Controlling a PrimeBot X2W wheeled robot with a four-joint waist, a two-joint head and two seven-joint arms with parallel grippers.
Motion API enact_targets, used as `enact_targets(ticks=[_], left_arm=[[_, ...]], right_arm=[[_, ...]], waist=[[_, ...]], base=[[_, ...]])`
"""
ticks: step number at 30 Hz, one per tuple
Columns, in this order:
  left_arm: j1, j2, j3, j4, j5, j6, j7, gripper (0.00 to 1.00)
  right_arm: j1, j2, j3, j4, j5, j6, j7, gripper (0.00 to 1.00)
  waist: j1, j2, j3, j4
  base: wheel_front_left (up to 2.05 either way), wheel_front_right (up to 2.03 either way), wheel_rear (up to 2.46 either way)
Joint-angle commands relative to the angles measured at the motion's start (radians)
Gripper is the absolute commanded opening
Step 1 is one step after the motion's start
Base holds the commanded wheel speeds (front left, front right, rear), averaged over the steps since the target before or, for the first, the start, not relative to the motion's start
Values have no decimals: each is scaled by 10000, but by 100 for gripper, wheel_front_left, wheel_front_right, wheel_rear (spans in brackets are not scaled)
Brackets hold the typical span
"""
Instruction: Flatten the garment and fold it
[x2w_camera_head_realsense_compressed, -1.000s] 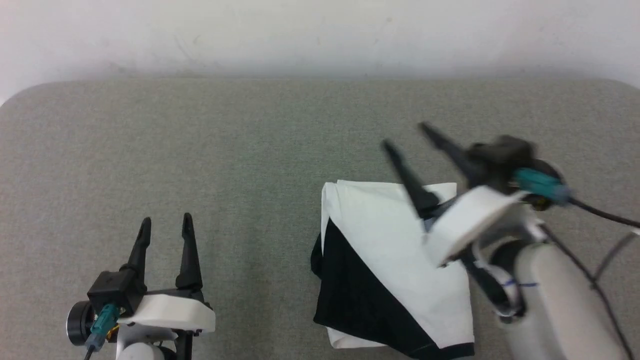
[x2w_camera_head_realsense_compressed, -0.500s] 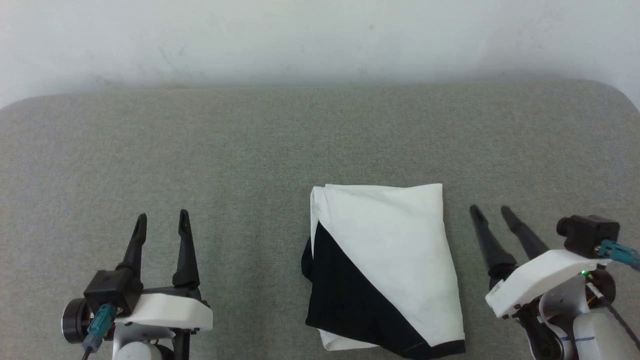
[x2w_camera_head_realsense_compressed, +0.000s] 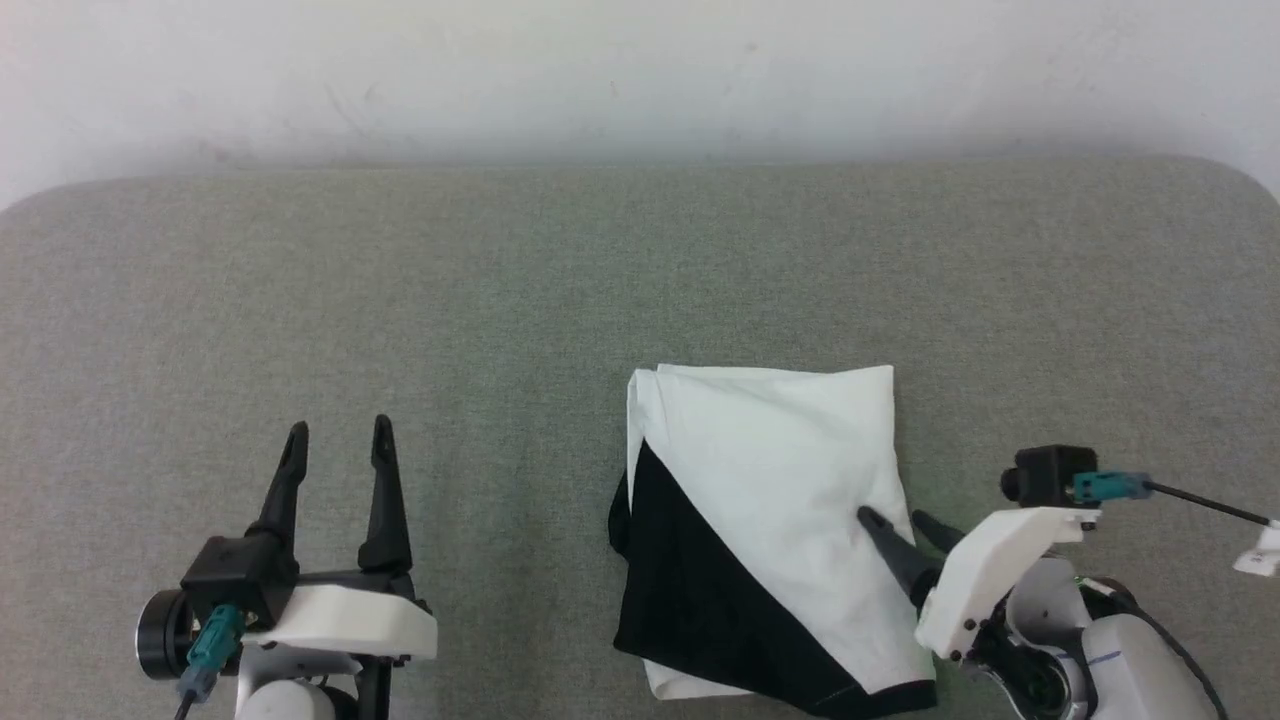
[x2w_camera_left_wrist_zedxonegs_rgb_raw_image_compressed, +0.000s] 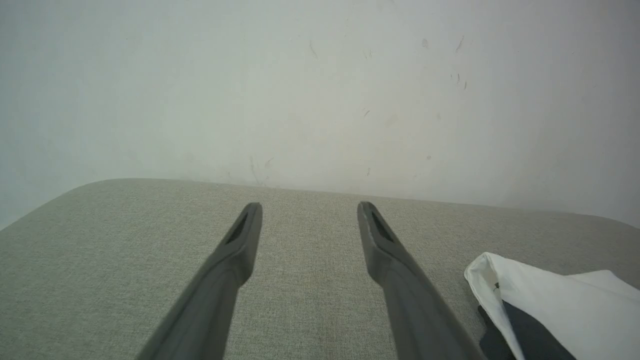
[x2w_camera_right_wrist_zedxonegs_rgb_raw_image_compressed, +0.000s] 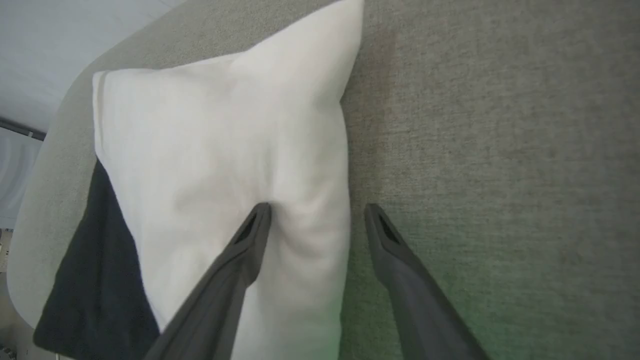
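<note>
The garment (x2w_camera_head_realsense_compressed: 790, 500) lies folded into a compact rectangle on the grey table, white on top with a black panel at its lower left; it also appears as garment (x2w_camera_right_wrist_zedxonegs_rgb_raw_image_compressed: 225, 165) and as a corner of the garment (x2w_camera_left_wrist_zedxonegs_rgb_raw_image_compressed: 545, 300). My right gripper (x2w_camera_head_realsense_compressed: 895, 520) is open and straddles the garment's right edge. One finger (x2w_camera_right_wrist_zedxonegs_rgb_raw_image_compressed: 250, 235) presses into the white cloth and dents it, the other finger (x2w_camera_right_wrist_zedxonegs_rgb_raw_image_compressed: 385, 240) rests on the table beside it. My left gripper (x2w_camera_head_realsense_compressed: 338, 436) stands open over bare table at the lower left, well clear of the cloth, seen as left gripper (x2w_camera_left_wrist_zedxonegs_rgb_raw_image_compressed: 307, 207).
The grey fabric-covered table (x2w_camera_head_realsense_compressed: 400, 300) ends at a white wall (x2w_camera_head_realsense_compressed: 640, 70) at the back, with rounded far corners. A cable (x2w_camera_head_realsense_compressed: 1200, 505) trails from the right wrist toward the right edge.
My right gripper swung off the garment to the table at its right, then came back leftward and lower onto the garment's right edge. The left gripper stayed put.
</note>
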Motion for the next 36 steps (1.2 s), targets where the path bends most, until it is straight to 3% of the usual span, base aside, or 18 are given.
enact_targets(ticks=[1, 3, 4, 5, 6, 7, 8, 16, 19, 27, 28, 36], left_arm=[[-14, -44, -23, -54, -1, 15, -47, 100], [11, -44, -32, -47, -9, 17, -47, 100], [22, -44, -32, -39, -13, 20, -47, 100], [35, -44, -28, -32, -21, 26, -47, 100], [47, -44, -21, -29, -26, 35, -47, 100], [58, -44, -14, -31, -29, 47, -47, 100], [68, -44, -7, -35, -34, 59, -47, 100], [114, -45, 97, -177, -58, 124, -47, 100], [112, -45, 106, -240, -21, 113, -47, 100], [-225, -33, 108, -461, 116, 77, -47, 100], [-499, 22, 62, -629, 273, 56, -47, 100], [-1225, 382, -11, -876, 590, 57, -38, 100]], right_arm=[[-124, 29, 94, 137, 50, -9, 112, 100], [-223, 29, 238, 389, 21, -9, 414, 100], [-269, 29, 315, 483, 23, -9, 580, 68], [-306, 29, 392, 553, -14, -9, 746, 53], [-340, 29, 459, 585, -99, -9, 901, 53], [-375, 29, 491, 581, -252, -9, 1019, 21], [-417, 29, 510, 541, -495, -9, 1132, 0], [-1167, -32, 827, -700, -3967, -9, 2060, 0], [-1550, -647, 1349, -1060, -4979, -9, 2409, 0], [-2720, -2998, 2331, -884, -5480, -9, 2632, 0], [-3355, -3525, 2176, -331, -5576, -9, 2335, 0], [-4710, -3490, 770, 1290, -6301, -9, 1050, 0]], waist=[[0, 1, 1, 14], [0, 1, -5, 34], [0, 1, -9, 40], [0, 1, -16, 40], [0, 1, -15, 35], [0, 1, -13, 23], [0, 1, -8, 9], [0, 1, 162, -445], [0, 1, 266, -777], [0, 1, 770, -1896], [0, 1, 1279, -2481], [0, 1, 2437, -3229]], base=[[0, 0, 0], [0, 0, 0], [0, 0, 0], [0, 0, 0], [0, 0, 0], [0, 0, 0], [0, 0, 0], [0, 0, 0], [0, 0, 0], [0, 0, 0], [0, 0, 0], [0, 0, 0]])
